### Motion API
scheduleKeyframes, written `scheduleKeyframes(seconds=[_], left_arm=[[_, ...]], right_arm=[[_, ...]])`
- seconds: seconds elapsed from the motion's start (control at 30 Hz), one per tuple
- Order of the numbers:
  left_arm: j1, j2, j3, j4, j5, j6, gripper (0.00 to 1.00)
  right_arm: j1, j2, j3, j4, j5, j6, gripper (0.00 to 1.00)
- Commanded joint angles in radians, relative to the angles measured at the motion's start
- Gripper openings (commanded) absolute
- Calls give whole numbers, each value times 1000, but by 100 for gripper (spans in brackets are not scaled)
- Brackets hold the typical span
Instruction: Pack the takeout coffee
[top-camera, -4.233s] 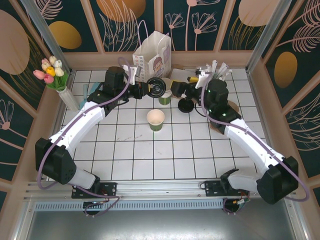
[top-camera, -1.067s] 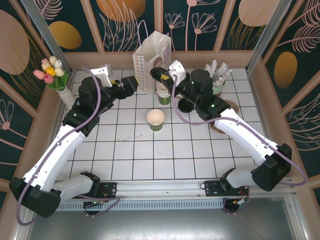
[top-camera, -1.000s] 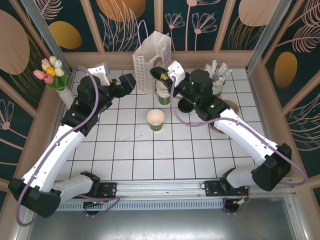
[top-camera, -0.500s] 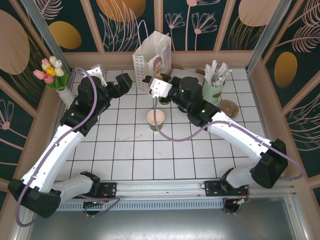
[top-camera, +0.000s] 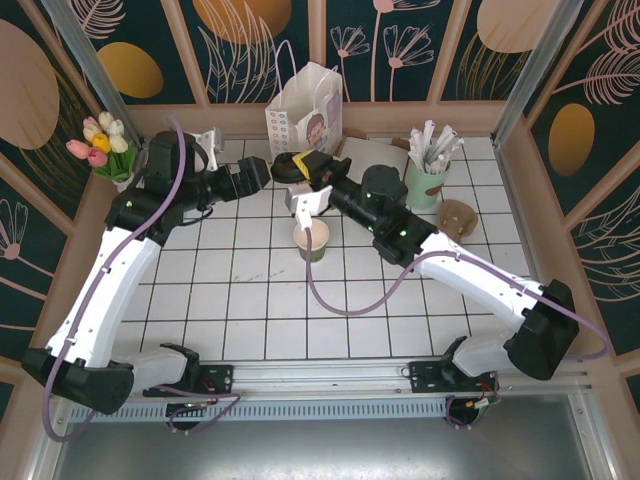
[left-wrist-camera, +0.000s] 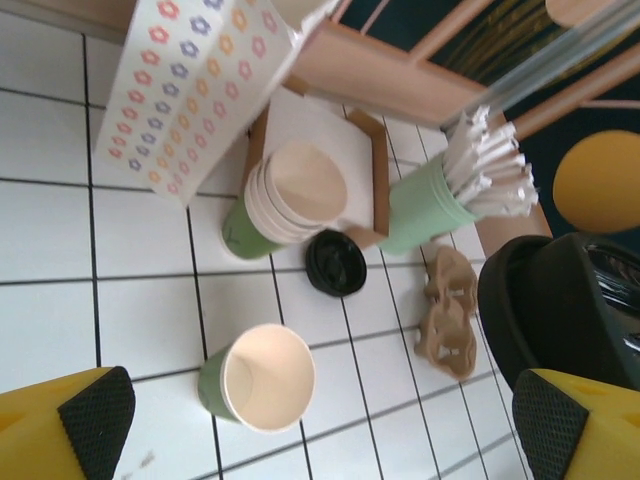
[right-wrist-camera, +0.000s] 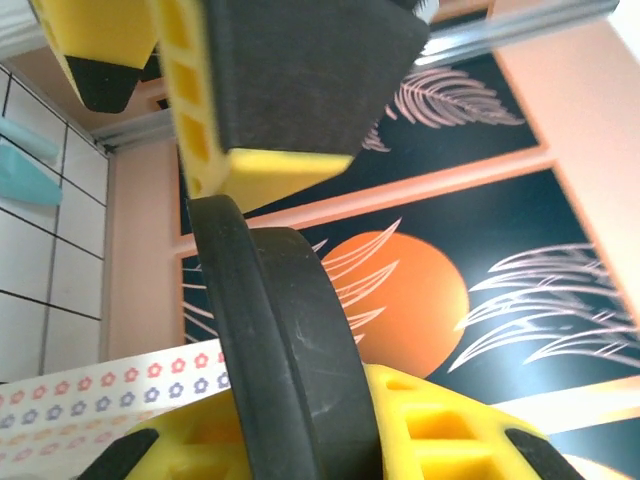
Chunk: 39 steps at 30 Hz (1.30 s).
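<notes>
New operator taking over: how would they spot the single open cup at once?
Start at the white paper bag at the back wall and come toward the arms. The open cup stands alone on the tiles, green outside, cream inside; the nearby stack of cups is nested, and the mint-green cup holds wrapped straws.

Overhead rear view, close wrist views, bag (top-camera: 303, 108) shared

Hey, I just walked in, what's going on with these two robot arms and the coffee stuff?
The right gripper is shut on a black lid, holding it up in front of the white paper bag. The left gripper is open and holds nothing, just left of the bag. A green paper cup stands open and lidless on the tiled table, so the coffee isn't packed yet.
</notes>
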Motion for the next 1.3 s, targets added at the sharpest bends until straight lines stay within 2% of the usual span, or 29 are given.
scheduleKeyframes(seconds=[0.0, 0.17, 0.3, 0.5, 0.63, 0.77, 1.07, 1.27], left_arm=[[10, 20, 83, -94, 97, 64, 99], [12, 49, 154, -153, 134, 124, 98], [12, 77, 192, -225, 169, 192, 91], [11, 75, 195, -293, 132, 327, 86], [12, 76, 159, -282, 222, 357, 80], [12, 85, 137, -301, 259, 407, 71], [10, 36, 9, -257, 260, 450, 66], [10, 26, 2, -232, 322, 444, 63]], right_arm=[[15, -10, -40, 96, -61, -267, 1], [10, -29, -60, 58, -96, -439, 0], [-3, -44, -92, 23, -145, -572, 0], [-12, -62, -121, -15, -248, -687, 0], [-20, -50, -140, 34, -288, -704, 0], [-20, -51, -163, 74, -324, -713, 1], [-13, -73, -165, 21, -363, -694, 0], [-7, -67, -144, -33, -370, -705, 0]])
